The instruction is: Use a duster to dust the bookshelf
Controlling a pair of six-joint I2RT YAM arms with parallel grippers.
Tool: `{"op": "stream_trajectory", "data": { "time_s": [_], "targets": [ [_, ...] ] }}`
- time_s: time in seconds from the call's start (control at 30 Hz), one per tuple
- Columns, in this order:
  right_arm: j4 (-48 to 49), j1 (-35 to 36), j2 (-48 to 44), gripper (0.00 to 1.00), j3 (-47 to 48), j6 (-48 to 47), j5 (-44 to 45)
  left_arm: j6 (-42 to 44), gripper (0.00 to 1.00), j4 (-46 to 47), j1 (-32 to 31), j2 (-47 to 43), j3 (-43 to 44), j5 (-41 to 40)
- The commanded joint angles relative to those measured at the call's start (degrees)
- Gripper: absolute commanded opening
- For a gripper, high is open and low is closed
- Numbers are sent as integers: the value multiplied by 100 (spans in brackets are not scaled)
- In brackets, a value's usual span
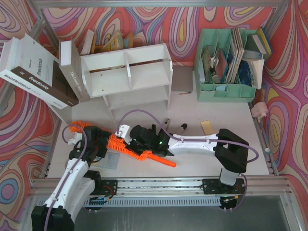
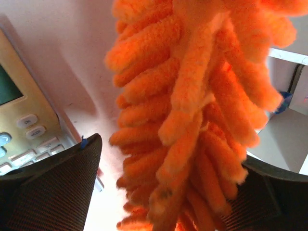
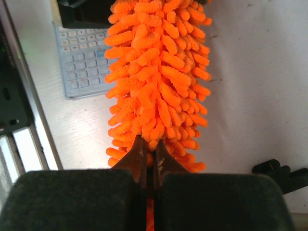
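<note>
Right wrist view: the right gripper point(image 3: 150, 147) has its two fingers pressed together on the duster point(image 3: 156, 72), pinching it just where the fluffy part ends. In the left wrist view the left gripper point(image 2: 168, 154) is spread. The orange fluff hangs between its fingers point(image 2: 57, 187), and there is a bright gap on the side of that finger, so we judge that it does not pinch anything.

In the top view the duster point(image 1: 127, 147) is held slanted above the table point(image 1: 216, 113), in front of the bookshelf point(image 1: 139, 77) and apart from it. Part of it is above the calculator point(image 3: 82, 62).

We think the step in hand is to close the left gripper on the duster, so that the right can let go. To do it well, the right grip should stay firm only until the left has gripped the duster, because it is near the handle and the long head can swing. The left fingers should close on the fluff without pulling it. Then we would lift the head clear of the calculator and draw it flat along each tier.

We count one duster, one bookshelf with two tiers, one calculator, three large books point(image 1: 33, 72) leaning at its left, and one mint-green file organiser point(image 1: 224, 91).
</note>
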Motion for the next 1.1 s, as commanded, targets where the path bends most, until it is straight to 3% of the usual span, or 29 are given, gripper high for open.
{"op": "stream_trajectory", "data": {
  "time_s": [0.0,0.13,0.47,0.53,0.6,0.73,0.83,1.07],
  "targets": [
    [306,111,-290,0,159,164,-160,-34,77,460,39,106,-150,138],
    [364,211,-277,0,119,221,-92,-33,65,530,39,55,-155,236],
    [454,332,-420,0,-34,315,143,-170,2,-338,39,-813,37,-72],
    [458,357,-501,2,-91,332,183,-275,0,-513,39,-1006,70,-184],
    [485,387,-649,12,-183,357,210,-321,0,-604,39,-1158,84,-259],
    [508,433,-971,41,-470,389,269,-329,0,-741,39,-1265,206,-340],
    [485,476,-1342,57,-715,370,309,-275,0,-866,39,-1269,360,-418],
    [242,532,-2369,78,-1358,482,468,-132,0,-1111,39,-1345,707,-692]
  ]
}}
